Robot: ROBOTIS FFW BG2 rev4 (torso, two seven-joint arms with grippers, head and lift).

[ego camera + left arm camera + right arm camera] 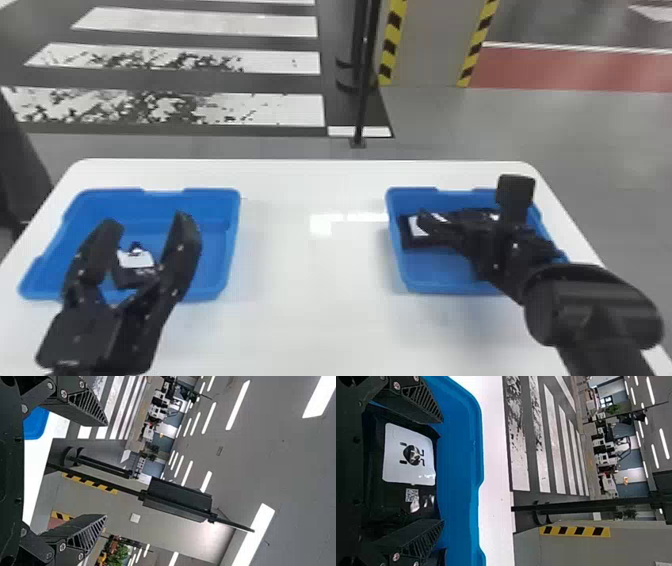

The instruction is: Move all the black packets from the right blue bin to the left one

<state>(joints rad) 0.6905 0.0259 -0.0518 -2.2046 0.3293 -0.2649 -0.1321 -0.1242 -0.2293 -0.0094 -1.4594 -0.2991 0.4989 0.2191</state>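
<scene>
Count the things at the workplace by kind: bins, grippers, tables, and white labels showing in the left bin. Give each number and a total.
Blue bins: 2 (left bin, right bin)
Black grippers: 2 (left gripper, right gripper)
White tables: 1 (table)
White labels in the left bin: 1 (label)
Total: 6

The right tool [470, 201] partly hides the black packets [415, 228] in the right blue bin [435, 274]; their number is not clear. The tabletop [310, 280] is cut off at its near side.
</scene>
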